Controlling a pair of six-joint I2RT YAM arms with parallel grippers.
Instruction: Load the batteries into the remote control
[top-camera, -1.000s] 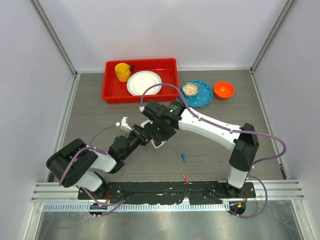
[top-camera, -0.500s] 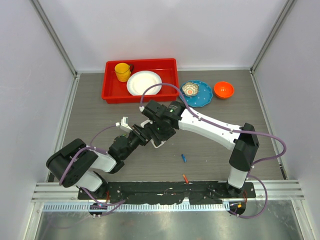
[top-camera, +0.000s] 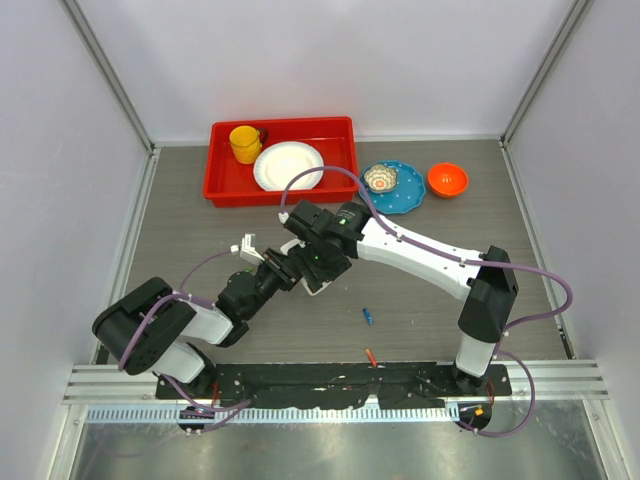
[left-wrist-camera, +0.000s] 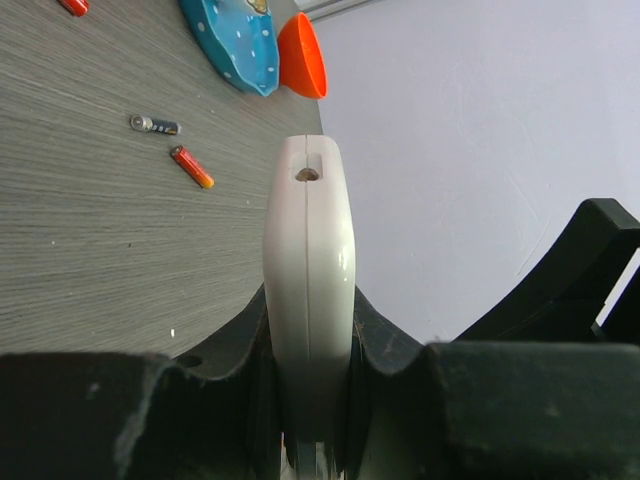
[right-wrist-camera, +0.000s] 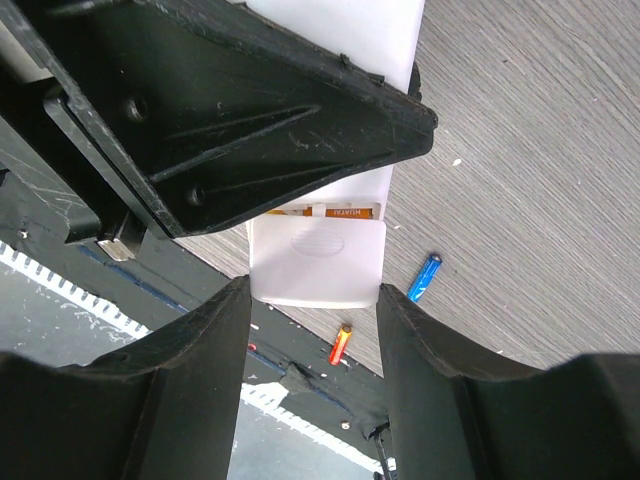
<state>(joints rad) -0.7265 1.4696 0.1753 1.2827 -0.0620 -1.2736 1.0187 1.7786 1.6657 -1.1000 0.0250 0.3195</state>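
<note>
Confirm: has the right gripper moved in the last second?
No. In the top view the right gripper sits at the same spot below the red tray as before.

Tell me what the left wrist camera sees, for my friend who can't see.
A white remote control stands edge-on, clamped in the left gripper. Beyond it on the grey table lie loose batteries, a blue dotted plate and an orange bowl.
</note>
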